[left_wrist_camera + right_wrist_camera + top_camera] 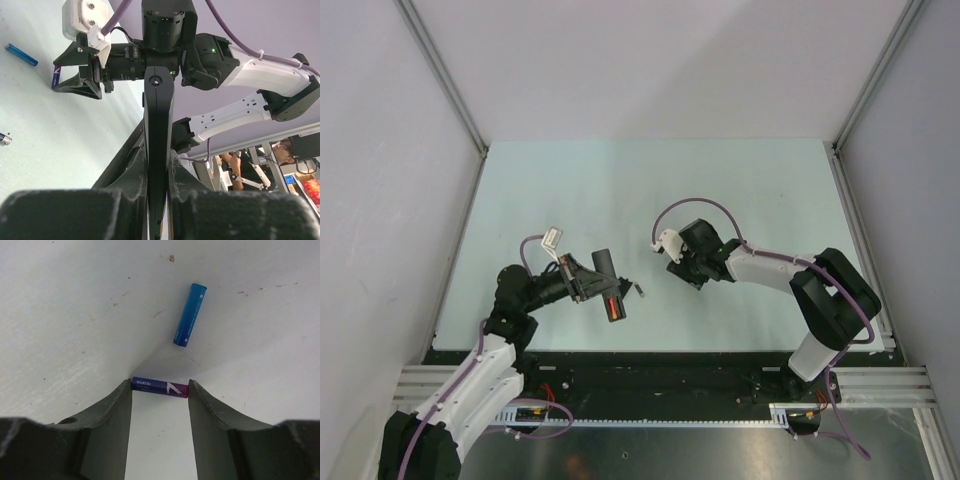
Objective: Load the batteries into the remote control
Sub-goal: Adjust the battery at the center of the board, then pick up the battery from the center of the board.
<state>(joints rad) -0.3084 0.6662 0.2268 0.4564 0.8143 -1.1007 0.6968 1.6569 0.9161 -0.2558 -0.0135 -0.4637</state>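
My left gripper is shut on the slim black remote control, which it holds above the table. A red-orange battery shows in the remote's near end. My right gripper hangs low over the table a little to the right. It is shut on a dark bluish-purple battery, pinched end to end between the fingertips. A blue battery lies on the table just beyond it. Another small battery lies between the two grippers.
The pale green table is closed in by white walls on three sides. A metal rail carrying the arm bases runs along the near edge. The right arm crosses the left wrist view behind the remote.
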